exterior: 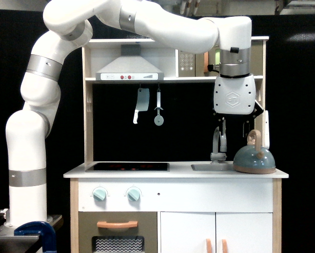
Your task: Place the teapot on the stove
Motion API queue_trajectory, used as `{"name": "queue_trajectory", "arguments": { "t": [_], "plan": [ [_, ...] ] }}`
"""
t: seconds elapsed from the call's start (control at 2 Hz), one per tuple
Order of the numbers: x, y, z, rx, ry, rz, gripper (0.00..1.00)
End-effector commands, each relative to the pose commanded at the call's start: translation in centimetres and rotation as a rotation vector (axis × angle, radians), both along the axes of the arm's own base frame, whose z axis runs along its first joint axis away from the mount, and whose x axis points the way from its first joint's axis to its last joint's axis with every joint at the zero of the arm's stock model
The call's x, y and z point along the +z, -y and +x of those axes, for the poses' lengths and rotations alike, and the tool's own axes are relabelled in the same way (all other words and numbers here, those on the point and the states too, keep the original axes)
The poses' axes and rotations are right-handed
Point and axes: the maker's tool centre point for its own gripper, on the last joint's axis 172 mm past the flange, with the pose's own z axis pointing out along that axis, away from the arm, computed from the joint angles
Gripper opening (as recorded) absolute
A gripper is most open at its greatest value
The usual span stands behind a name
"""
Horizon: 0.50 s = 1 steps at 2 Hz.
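Note:
The grey-blue teapot (254, 157) with its tan loop handle stands upright on the counter at the exterior view's right end, beside the sink. The black stove (127, 167) lies flat on the counter's left part, with nothing on it. My gripper (234, 127) hangs from the white arm above the sink, just up and to the left of the teapot's handle, not touching it. Its two dark fingers (223, 128) point down with a gap between them and nothing held: open.
A grey faucet (218, 145) rises behind the sink basin (211, 167), directly under my gripper. A toy cleaver (141, 103) and a round utensil (158, 109) hang over the stove. The shelf and microwave (199, 58) sit close above my wrist; the right side post (259, 105) stands nearby.

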Motion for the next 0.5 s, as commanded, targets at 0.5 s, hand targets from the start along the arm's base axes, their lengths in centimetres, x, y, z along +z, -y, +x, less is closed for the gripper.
{"name": "queue_trajectory", "arguments": {
  "t": [0.5],
  "plan": [
    [-0.2,-0.4,3.0,0.008,0.042,0.134,1.0]
  ]
}}
